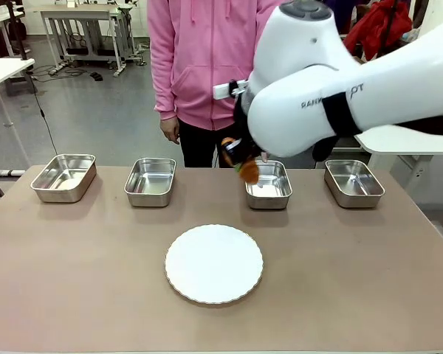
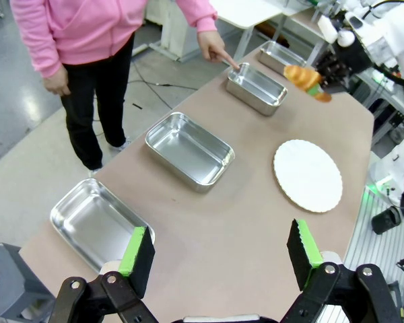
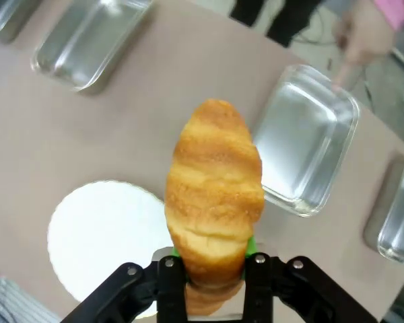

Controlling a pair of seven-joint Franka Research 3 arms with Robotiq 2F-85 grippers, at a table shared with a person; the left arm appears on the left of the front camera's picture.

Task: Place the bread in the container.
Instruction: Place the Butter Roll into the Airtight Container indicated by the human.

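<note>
Croissant (image 3: 214,195) clamped in right pincer (image 3: 214,269) above container (image 3: 303,138); left pincer (image 2: 219,252) apart

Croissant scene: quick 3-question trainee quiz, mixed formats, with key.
1. True or false: the croissant lies on the white plate.
2. The person's hand points at which pan, counted from the robot's left? A) first B) second C) third D) fourth
3. Fill in: the left gripper has its jaws ____.

Key
1. False: the right gripper holds it in the air, near the third pan.
2. C
3. open, holding nothing
</note>
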